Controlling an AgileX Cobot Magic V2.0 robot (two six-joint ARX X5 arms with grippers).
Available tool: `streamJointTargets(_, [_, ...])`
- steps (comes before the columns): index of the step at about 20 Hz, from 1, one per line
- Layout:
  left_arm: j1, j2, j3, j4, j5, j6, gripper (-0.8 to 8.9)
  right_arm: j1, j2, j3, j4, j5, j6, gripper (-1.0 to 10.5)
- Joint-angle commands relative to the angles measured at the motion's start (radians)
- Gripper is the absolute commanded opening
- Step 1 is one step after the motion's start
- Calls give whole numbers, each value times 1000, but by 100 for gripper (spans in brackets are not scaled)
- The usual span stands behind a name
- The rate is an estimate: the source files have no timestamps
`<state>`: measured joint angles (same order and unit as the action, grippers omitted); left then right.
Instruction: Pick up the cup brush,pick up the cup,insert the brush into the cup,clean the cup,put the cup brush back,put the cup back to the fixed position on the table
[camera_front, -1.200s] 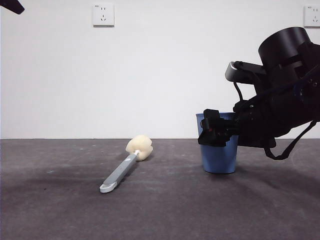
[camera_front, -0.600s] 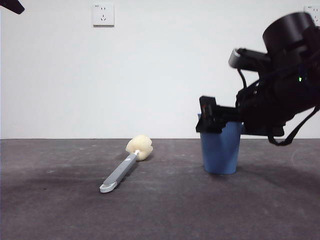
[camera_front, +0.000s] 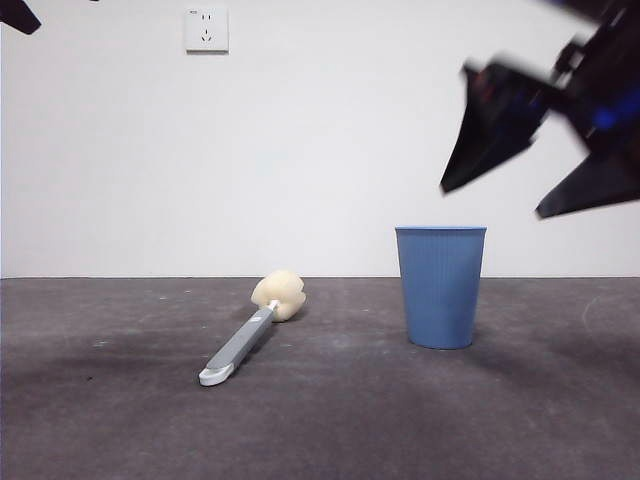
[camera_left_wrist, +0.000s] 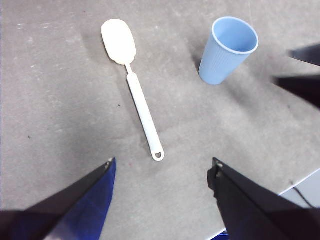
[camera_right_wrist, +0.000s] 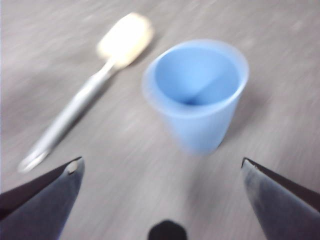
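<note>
Ribbed blue plastic tumbler cup (camera_front: 440, 286) upright on the matte dark grey table (camera_front: 320, 420), right of centre, nothing touching it. Grey-white flat-handled cup brush with cream sponge head (camera_front: 251, 327) lies flat to its left, well apart. Right gripper (camera_front: 540, 155) above the cup, jaws spread, empty, blurred. Left gripper (camera_left_wrist: 160, 170) high up, jaws apart, empty.

— Anything blocking the cup (camera_front: 440, 286)?
— No, I saw bare table (camera_front: 340, 420) all round it; the cup brush (camera_front: 253, 325) lay well apart, my right gripper (camera_front: 540, 160) spread above.
</note>
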<state>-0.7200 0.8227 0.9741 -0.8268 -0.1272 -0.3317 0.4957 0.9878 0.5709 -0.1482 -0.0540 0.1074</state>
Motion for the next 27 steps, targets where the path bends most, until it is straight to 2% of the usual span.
streamJointTargets(1, [-1, -1, -5, -8, 2, 23, 318, 34, -135, 47, -195, -18, 36, 564])
streamJointTargets(4, [-1, -1, -5, -13, 2, 55, 314, 67, -235, 145, -427, -33, 42, 562])
streamJointTargets(5, [-1, -1, -5, -12, 3, 56, 314, 75, -251, 188, -500, -68, 45, 556])
streamJointTargets(6, [-1, -1, -5, -13, 5, 60, 313, 79, -259, 226, -551, -100, 58, 515])
streamJointTargets(8, [-1, -1, -5, -19, 10, 74, 307, 83, -264, 278, -640, -182, 71, 357])
streamJointTargets(9, [-1, -1, -5, -25, 16, 74, 237, 83, -264, 299, -674, -225, 71, 249])
streamJointTargets(11, [-1, -1, -5, -35, 38, 86, -26, 83, -264, 304, -698, -299, 71, 15])
streamJointTargets(12, [-1, -1, -5, -42, 52, 102, -8, 83, -264, 304, -711, -317, 71, -10])
streamJointTargets(27, [-1, 0, -5, -64, 52, 124, -4, 82, -262, 304, -736, -309, 75, 1])
